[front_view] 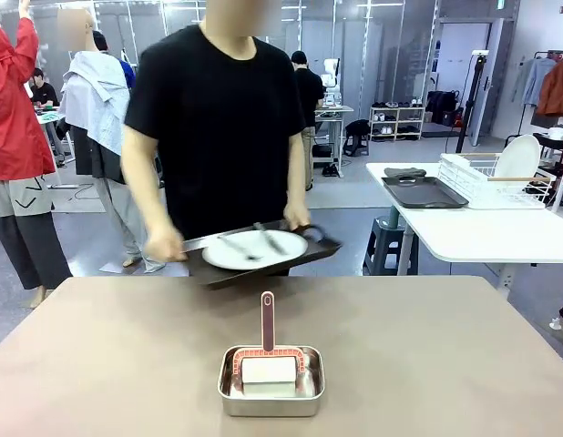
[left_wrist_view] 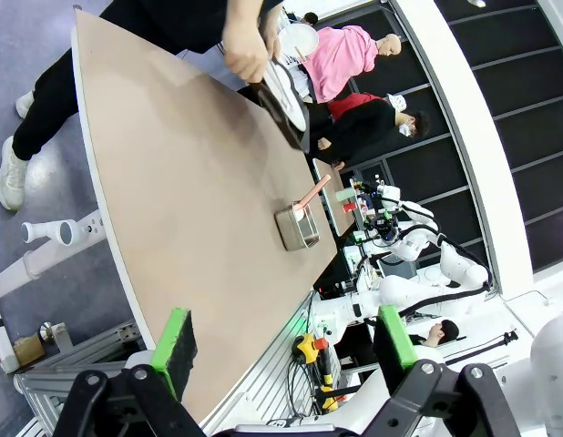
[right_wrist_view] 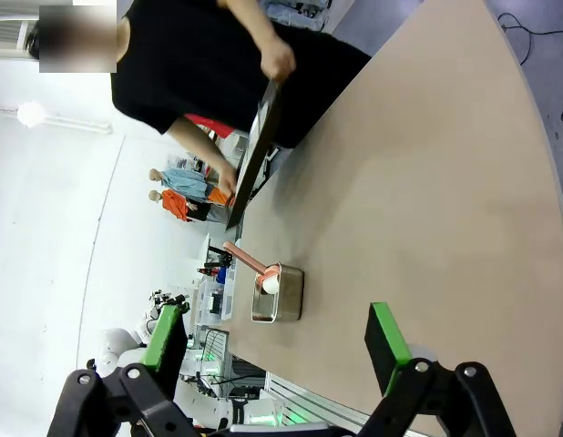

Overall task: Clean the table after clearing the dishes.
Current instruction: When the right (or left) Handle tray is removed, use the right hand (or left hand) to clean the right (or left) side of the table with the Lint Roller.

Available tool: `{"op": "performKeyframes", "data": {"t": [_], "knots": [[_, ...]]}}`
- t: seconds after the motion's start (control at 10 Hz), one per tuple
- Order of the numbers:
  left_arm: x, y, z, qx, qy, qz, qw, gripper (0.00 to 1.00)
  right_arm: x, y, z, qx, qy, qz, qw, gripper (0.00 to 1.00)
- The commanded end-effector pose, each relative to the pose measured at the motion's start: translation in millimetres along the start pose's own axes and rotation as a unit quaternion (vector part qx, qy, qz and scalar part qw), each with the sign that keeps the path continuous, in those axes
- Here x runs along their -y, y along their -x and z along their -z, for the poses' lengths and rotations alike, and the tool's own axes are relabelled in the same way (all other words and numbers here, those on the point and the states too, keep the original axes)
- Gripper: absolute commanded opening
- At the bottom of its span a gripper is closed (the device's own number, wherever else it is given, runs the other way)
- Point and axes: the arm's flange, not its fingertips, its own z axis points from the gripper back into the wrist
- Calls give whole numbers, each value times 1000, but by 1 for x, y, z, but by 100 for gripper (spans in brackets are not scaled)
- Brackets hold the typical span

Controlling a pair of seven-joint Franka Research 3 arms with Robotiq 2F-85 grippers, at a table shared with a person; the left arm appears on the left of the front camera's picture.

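Steel pan (front_view: 271,387) with pink-handled brush (front_view: 267,320): lay straight ahead, between left gripper (left_wrist_view: 281,328) and right gripper (right_wrist_view: 275,323), both wide, empty; handle pointed away, toward the person's lifted tray (front_view: 323,246).

No text, label, brand or number can be read anywhere; any print on the far-off background things is too small and blurred.

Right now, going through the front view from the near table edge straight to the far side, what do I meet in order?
steel pan with a pink-handled tool → bare table top → dark tray carrying a white plate, held at the far edge → person in black
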Motion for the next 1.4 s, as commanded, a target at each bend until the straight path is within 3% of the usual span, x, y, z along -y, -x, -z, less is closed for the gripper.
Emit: {"op": "performKeyframes", "data": {"t": [0.0, 0.1, 0.2, 0.4, 0.5, 0.6, 0.7, 0.8, 1.1, 1.2, 1.3], "knots": [[1, 5, -1, -1, -9, 2, 1000, 100, -2, 0, 2, 3, -6, -6, 1000, 100], [0, 0, 0, 0, 0, 0, 1000, 100, -2, 0, 2, 3, -6, -6, 1000, 100], [18, -13, -1, 3, -21, 57, 998, 100, -2, 0, 2, 3, -6, -6, 1000, 100], [116, -93, 84, -117, -68, 208, 969, 100, -2, 0, 2, 3, -6, -6, 1000, 100], [175, -124, 151, -179, -73, 285, 939, 100, -2, 0, 2, 3, -6, -6, 1000, 100], [231, -143, 229, -260, -78, 349, 897, 100, -2, 0, 2, 3, -6, -6, 1000, 100], [264, -153, 284, -305, -94, 383, 867, 100, -2, 0, 2, 3, -6, -6, 1000, 100], [293, -154, 341, -352, -123, 424, 825, 100, -2, 0, 2, 3, -6, -6, 1000, 100], [325, -101, 468, -443, -151, 524, 712, 100, -2, 0, 2, 3, -6, -6, 1000, 100], [325, -83, 494, -468, -156, 541, 681, 100, -2, 0, 2, 3, -6, -6, 1000, 100], [325, -72, 511, -479, -153, 551, 666, 100, -2, 0, 2, 3, -6, -6, 1000, 100]]}}
